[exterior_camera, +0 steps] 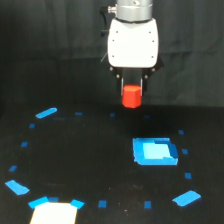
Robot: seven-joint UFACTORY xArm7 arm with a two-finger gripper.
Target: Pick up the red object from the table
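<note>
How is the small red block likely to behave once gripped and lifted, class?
The small matte red block probably stays rigid: held between the gripper's fingers, it shows no squashing. Its matte faces likely resist slipping. It hangs level above the black table, so it seems light.

Behind my work area, a black draped backdrop (50,50) with faint vertical folds, dim surroundings, light falling from above, a bright white patch (54,214) glaring at the bottom edge

Tool (132,86) hangs vertically — fingers clamped on the red object (132,96).
</note>
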